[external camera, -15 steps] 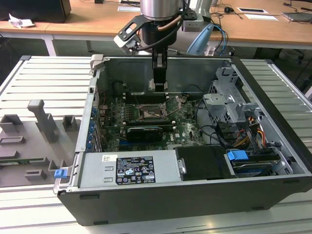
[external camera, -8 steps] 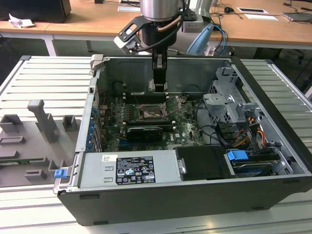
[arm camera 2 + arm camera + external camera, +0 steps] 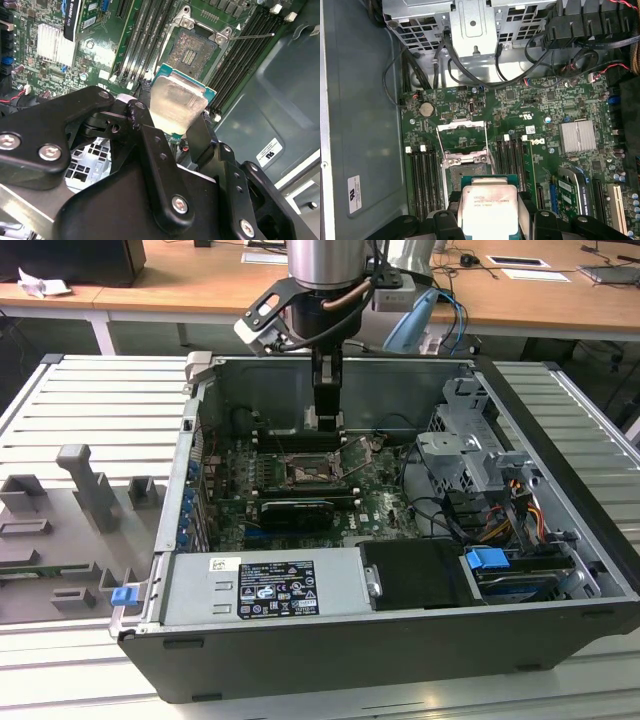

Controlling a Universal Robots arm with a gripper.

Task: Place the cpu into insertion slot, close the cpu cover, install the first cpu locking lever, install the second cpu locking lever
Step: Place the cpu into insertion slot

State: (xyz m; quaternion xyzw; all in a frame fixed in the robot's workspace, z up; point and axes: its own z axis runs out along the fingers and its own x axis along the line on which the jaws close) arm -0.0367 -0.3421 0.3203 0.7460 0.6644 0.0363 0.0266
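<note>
Silver-grey cpu [image 3: 175, 107] is clamped by two opposite edges in the black tool [image 3: 172, 119], held above the green motherboard [image 3: 520, 107], near but apart from the open slot [image 3: 192, 52], inside the computer case [image 3: 300, 650] on the counter [image 3: 90, 400].

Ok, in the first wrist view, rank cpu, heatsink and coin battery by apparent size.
1. cpu, though it sits nearer the camera, which inflates it.
2. heatsink.
3. coin battery.

It looks like a robotics lab: an open computer case [image 3: 400, 655] lies on a ribbed metal desk [image 3: 100, 400], with wooden office desks [image 3: 540, 305] behind.
</note>
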